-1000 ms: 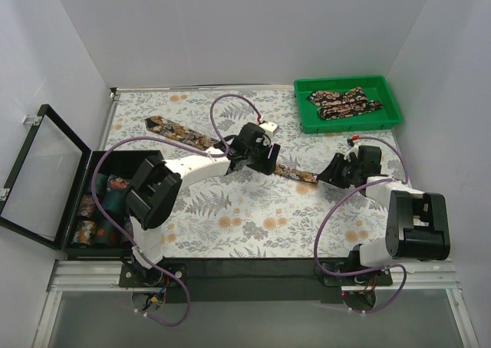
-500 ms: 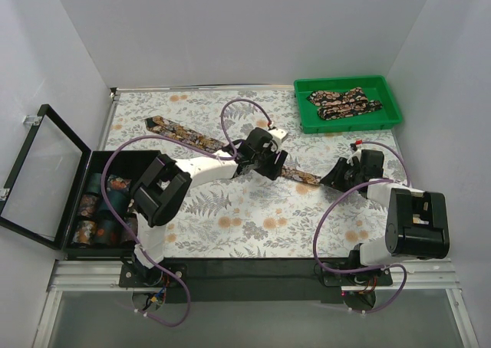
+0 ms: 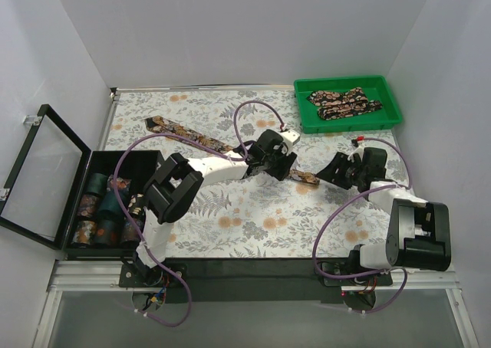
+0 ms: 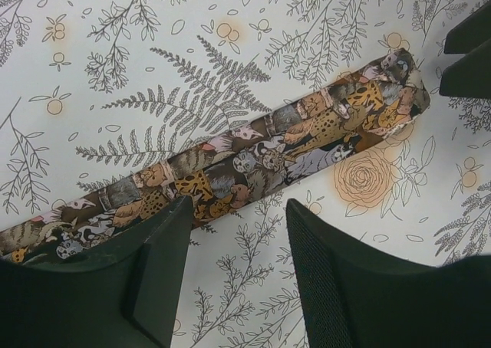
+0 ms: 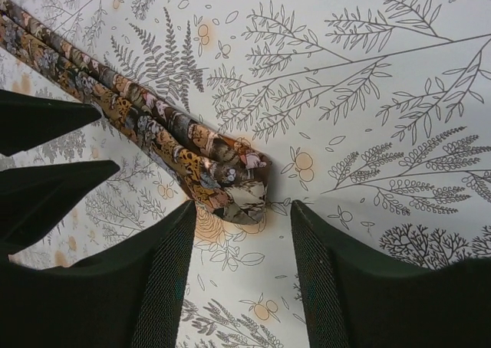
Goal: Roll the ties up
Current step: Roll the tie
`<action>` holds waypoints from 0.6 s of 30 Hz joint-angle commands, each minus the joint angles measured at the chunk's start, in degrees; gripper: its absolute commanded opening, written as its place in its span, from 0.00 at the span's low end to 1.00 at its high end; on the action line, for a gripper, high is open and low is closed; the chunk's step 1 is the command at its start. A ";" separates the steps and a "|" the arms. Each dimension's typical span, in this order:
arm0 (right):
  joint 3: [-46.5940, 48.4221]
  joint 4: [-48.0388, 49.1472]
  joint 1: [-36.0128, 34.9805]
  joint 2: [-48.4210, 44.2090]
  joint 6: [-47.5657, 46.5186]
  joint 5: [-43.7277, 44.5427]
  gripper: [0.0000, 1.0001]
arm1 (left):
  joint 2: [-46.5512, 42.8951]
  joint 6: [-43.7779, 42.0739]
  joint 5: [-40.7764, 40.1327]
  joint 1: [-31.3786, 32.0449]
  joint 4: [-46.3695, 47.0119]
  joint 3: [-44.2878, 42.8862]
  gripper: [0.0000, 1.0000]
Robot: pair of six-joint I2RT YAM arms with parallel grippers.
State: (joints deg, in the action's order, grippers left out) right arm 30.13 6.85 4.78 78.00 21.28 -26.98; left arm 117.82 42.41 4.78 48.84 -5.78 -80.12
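Top external: tie [image 3: 192, 137] lying flat on fern-print tablecloth [image 3: 230, 225], long axis running diagonally from far left to near right; white walls [image 3: 230, 34] enclosing. Left wrist: left gripper [image 4: 239, 210] hanging unclenched over tie's mid-length. Right wrist: right gripper [image 5: 242, 214] spread (nothing held), straddling tie's folded end.

Brown-orange cat-print tie [image 4: 291, 145] on grey fern-patterned tablecloth [image 4: 92, 26].

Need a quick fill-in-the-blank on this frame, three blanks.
1. The spare ties lie in a ___ tray.
2. The left gripper and right gripper are both ___.
3. The black case sits on the robot's ___ side.
Missing words: green; open; left.
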 commanded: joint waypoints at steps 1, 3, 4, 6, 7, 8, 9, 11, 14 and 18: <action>0.28 3.08 -0.29 0.57 0.34 -3.24 0.51 | -0.14 0.12 -1.52 0.29 0.68 -2.67 0.48; 0.98 3.25 -0.73 2.06 0.34 -4.04 0.55 | 0.39 0.47 -1.44 0.29 0.68 -3.29 0.48; 1.07 3.78 -0.99 2.94 0.43 -4.39 0.55 | 0.48 0.48 -1.44 0.29 0.68 -3.47 0.48; 1.25 4.13 -1.17 3.74 0.69 -4.75 0.55 | 0.83 0.48 -1.44 0.38 0.68 -3.91 0.48; 1.33 4.31 -1.35 4.52 0.78 -4.66 0.55 | 1.01 0.65 -1.44 0.38 0.60 -3.91 0.48; 1.34 4.40 -1.52 4.97 0.87 -4.66 0.55 | 1.01 0.83 -1.44 0.38 0.68 -3.99 0.48; 1.34 4.48 -1.61 5.41 0.70 -4.57 0.55 | 1.01 0.92 -1.35 0.29 0.77 -4.08 0.48; 1.25 5.19 -1.87 6.46 0.69 -4.48 0.55 | 1.10 1.00 -1.17 0.38 0.68 -4.08 0.48; 1.25 5.72 -1.96 7.69 1.13 -4.22 0.53 | 0.92 1.00 -1.17 0.47 0.68 -3.91 0.49; 1.60 5.54 -1.96 8.31 1.22 -3.08 0.48 | 0.57 0.57 -1.26 0.56 0.68 -3.38 0.50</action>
State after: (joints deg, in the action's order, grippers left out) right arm 30.35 12.01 3.18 85.17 22.59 -31.29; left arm 120.31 43.35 3.97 48.88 -5.56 -82.56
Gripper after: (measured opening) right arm 0.490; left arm 0.500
